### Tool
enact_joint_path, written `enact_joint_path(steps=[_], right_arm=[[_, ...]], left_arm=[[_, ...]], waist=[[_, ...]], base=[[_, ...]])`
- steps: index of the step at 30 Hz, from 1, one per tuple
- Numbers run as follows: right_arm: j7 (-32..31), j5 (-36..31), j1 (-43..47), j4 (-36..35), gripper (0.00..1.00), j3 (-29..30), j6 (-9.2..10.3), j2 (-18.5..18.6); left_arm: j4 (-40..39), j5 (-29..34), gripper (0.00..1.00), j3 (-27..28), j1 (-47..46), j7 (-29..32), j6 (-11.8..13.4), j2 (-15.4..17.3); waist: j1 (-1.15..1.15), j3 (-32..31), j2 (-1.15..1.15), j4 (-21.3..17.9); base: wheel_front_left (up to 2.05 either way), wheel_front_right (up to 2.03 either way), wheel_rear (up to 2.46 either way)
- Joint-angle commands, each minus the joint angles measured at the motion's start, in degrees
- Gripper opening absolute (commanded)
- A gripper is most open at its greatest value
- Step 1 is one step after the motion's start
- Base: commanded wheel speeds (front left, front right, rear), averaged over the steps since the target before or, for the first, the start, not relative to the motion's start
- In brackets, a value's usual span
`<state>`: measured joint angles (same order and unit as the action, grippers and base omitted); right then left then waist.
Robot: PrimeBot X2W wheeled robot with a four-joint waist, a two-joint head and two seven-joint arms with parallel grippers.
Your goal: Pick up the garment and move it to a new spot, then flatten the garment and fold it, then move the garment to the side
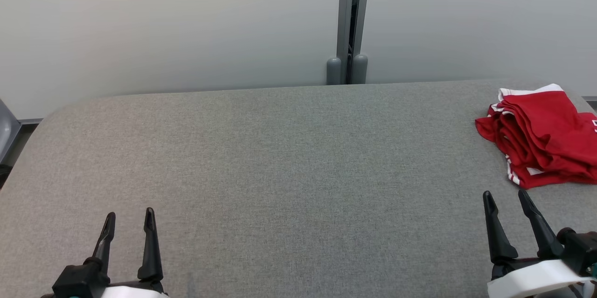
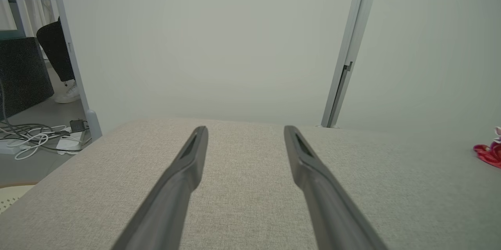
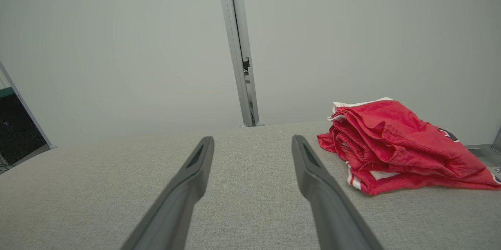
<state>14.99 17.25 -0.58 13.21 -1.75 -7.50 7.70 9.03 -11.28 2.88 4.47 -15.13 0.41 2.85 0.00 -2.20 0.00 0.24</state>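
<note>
Our left gripper (image 1: 130,212) sits at the lower left of the head view, low over the near part of the table (image 1: 280,149). Its two dark fingers (image 2: 188,171) are spread apart with nothing between them. We see bare grey cloth in the gap in the left wrist view. Our right gripper (image 1: 504,193) is at the lower right, and its fingers are likewise parted and empty, pointing toward the far side of the table.

We find the garment (image 1: 541,135) on the far right of the table, close to the right edge and not far from the back edge. It is red with white trim and lies bunched in loose, uneven folds rather than flat. It lies ahead of the right gripper and a little to its right, near the fingertips but not touching them. From the right wrist we can make out a small dark mark at its right end, too small to read. The left gripper is well apart from it.

Behind the table stands a pale wall (image 1: 163,27) split by a grey metal post (image 1: 353,23). Past the table's left corner, the left wrist view shows cables (image 2: 35,136) on the floor and a person's white shoe (image 2: 67,94).
</note>
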Motion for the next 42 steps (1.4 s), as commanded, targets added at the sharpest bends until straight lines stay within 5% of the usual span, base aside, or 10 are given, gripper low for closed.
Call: enact_joint_path(steps=[1,20,21,42], right_arm=[[0.3,0.0,0.3,-0.2,1.0,0.4,0.01,0.0],[0.3,-0.2,0.6,1.2,1.0,0.8,0.01,-1.4],[0.0,0.0,0.3,1.1,0.0,0.8,0.0,-1.6],[-5.2,17.2,-0.4,2.3,0.0,2.6,0.0,-2.9]], left_arm=[[0.0,-0.4,1.0,0.3,0.3,0.0,0.0,0.2],[0.7,0.1,1.0,0.1,-0.4,0.0,0.1,0.2],[0.9,-0.4,0.0,0.0,0.0,0.0,0.1,0.0],[3.4,-19.0,0.0,0.9,-2.1,5.1,-1.8,-0.4]], waist=[[0.0,0.0,0.0,0.1],[0.0,-0.1,0.0,0.9],[0.0,-0.1,0.0,0.9],[0.0,0.2,0.0,0.7]], base=[[0.0,0.0,0.0],[0.0,0.0,0.0],[0.0,0.0,0.0],[0.0,0.0,0.0]])
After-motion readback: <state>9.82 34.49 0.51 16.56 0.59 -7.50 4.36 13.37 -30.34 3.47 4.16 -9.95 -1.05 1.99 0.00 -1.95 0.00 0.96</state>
